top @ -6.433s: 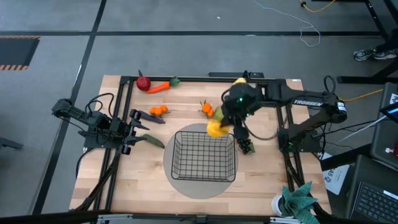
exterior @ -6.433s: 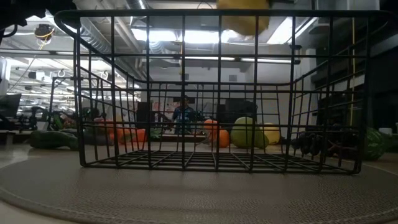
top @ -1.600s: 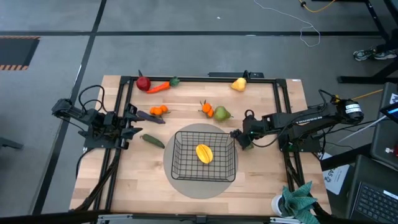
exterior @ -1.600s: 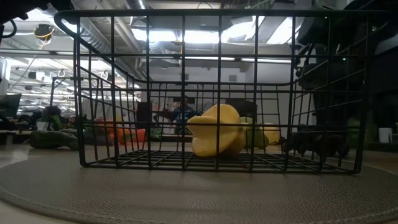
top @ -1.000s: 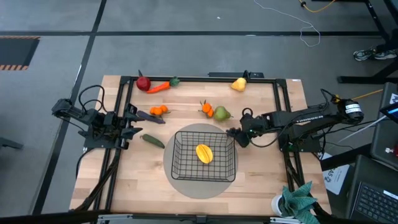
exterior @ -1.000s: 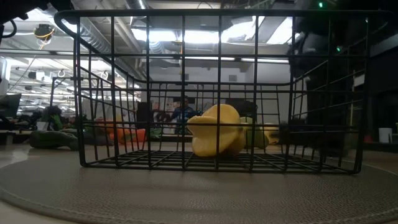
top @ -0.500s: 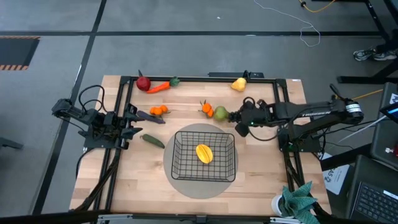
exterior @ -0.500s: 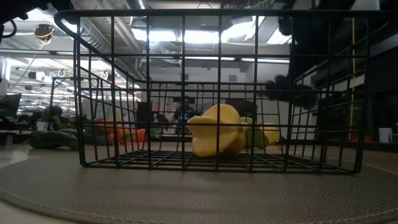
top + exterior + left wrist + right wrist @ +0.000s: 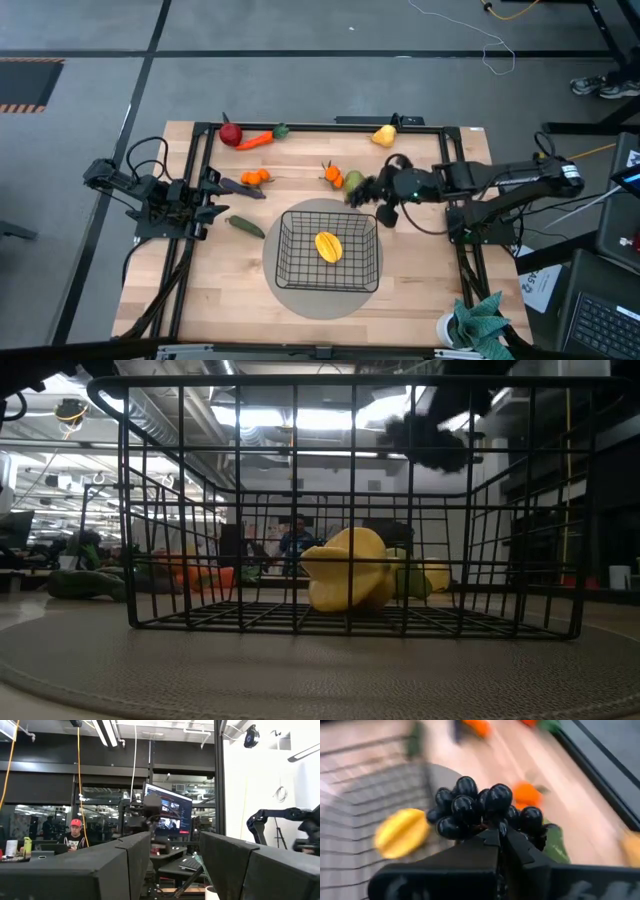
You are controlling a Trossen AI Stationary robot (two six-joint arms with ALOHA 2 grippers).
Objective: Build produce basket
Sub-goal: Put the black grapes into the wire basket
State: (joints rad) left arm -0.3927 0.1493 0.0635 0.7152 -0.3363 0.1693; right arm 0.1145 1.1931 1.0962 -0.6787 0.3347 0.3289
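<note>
Now our right gripper [image 9: 372, 192], pinched shut on the grapes [image 9: 485, 810], hovers just beyond the basket's [image 9: 372, 268] far right corner; let go early, they could miss it.

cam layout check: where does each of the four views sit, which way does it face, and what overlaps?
High: overhead, straight down; both arms, basket, left gripper parked at the table's left.
Low: table height, level through the basket wires; grapes aloft.
Left wrist: faces the room; own open fingers, a person.
Right wrist: looks down; right gripper shut on grapes.
Shared: yellow starfruit in high, low, right wrist.
</note>
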